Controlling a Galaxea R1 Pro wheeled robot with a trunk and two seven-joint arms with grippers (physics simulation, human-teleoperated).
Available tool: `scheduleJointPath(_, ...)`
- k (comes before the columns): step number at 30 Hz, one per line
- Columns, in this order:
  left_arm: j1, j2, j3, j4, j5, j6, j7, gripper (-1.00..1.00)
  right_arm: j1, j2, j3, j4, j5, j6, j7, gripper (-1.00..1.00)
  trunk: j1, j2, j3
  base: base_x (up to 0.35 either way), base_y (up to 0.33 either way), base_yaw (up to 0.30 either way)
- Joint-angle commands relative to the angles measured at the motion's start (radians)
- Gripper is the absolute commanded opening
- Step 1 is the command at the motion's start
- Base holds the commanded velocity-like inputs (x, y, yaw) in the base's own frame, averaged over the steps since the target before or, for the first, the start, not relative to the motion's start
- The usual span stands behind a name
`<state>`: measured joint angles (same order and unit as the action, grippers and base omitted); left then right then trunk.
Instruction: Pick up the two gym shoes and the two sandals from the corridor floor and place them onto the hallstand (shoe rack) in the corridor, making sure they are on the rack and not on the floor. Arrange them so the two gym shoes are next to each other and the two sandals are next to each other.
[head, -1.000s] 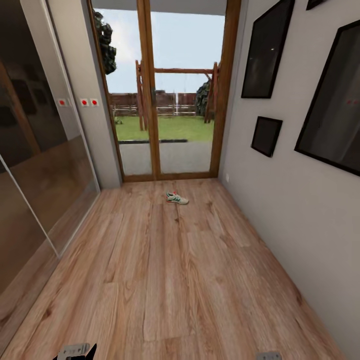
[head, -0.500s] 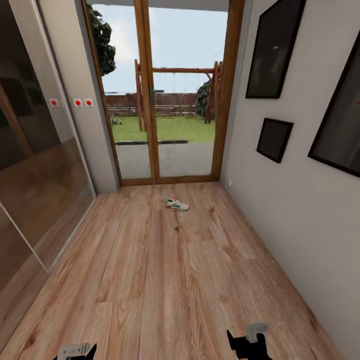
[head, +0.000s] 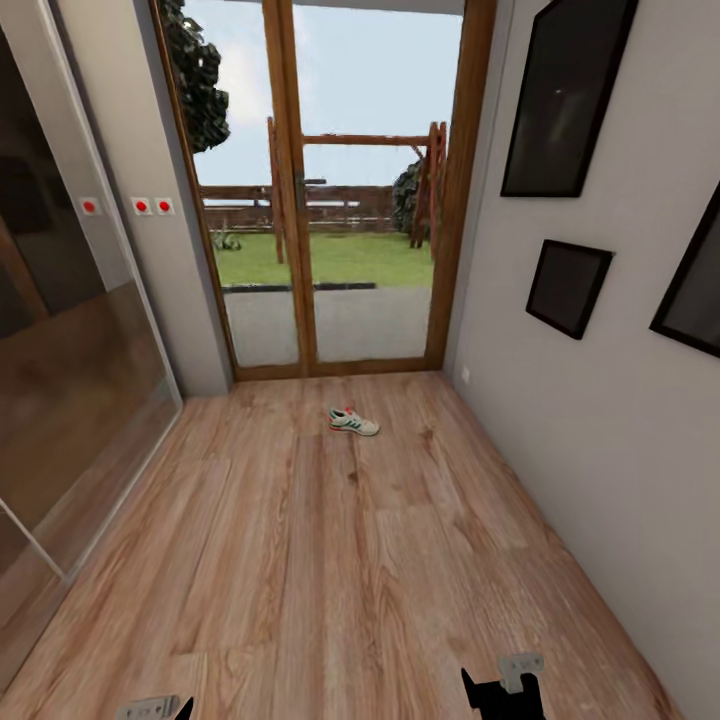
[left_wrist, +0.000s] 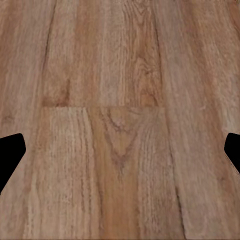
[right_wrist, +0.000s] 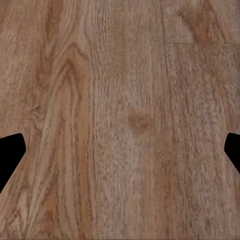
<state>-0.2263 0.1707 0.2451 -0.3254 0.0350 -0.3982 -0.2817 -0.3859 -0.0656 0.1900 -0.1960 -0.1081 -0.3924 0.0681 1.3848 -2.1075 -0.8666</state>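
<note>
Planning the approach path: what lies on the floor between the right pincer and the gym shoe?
Nothing: in the head view the floor between the right pincer and the shoe is bare wood planks.

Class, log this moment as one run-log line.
phase: approach | target: white green-striped gym shoe on wood-plank corridor floor, before glass door | left gripper: open | right gripper: open
</note>
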Motion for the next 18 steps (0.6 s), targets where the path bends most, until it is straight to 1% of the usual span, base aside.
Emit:
scheduleJointPath(1, -0.001, 0.000, 0.006, 0.002, 0.004, -0.001, -0.010, 1.00, -0.001, -0.001, 0.004, 0.004, -0.010, -0.004, 0.006, 1.00, 0.000, 0.000, -0.001, 0.340, 0.000, 0.000)
scheduleJointPath(18, -0.001, 0.000, 0.007, 0.005, 0.003, -0.001, -0.010, 1.00, -0.001, -0.002, 0.000, 0.015, -0.010, -0.021, 0.002, 1.00, 0.000, 0.000, -0.001, 0.340, 0.000, 0.000)
